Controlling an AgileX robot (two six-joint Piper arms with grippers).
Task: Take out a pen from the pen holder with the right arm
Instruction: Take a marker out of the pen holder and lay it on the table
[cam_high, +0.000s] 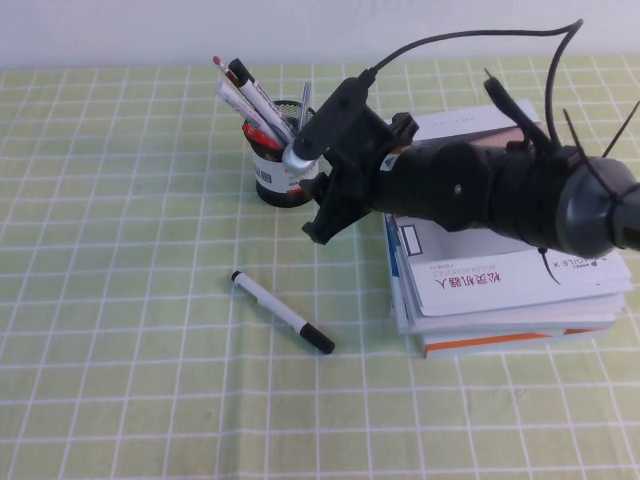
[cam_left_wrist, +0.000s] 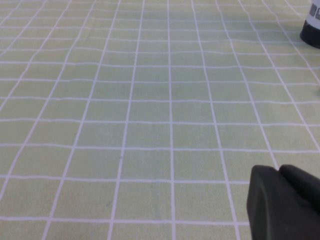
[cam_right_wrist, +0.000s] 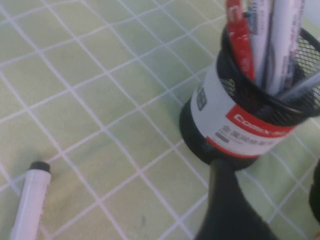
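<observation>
Pen (cam_high: 283, 311) lies flat on the counter (cam_high: 120, 380), out of the pen holder (cam_high: 277, 172), white barrel with black at both ends, angled across the green checked cloth, well apart from the holder and near the stack of books (cam_high: 500, 290)

Pen holder is black mesh with a white and red label, upright toward the far side of the counter, holding several pens leaning left, one of them a red pen (cam_right_wrist: 239, 40)

Right claw (cam_high: 325, 210) hangs just beside the holder on its right side, between the holder and the book stack, above the cloth; its arm reaches in from the right over the books. Right wrist view shows one dark finger (cam_right_wrist: 227, 210) in front of the holder's base and the other at the frame edge, jaws spread wide, nothing between them. Not touching the pen

Left claw (cam_left_wrist: 282, 202) is out of the high view; only a dark piece shows in its own wrist view, over bare checked cloth with the holder's base off in the far corner. Cannot tell if it is spread or closed
</observation>
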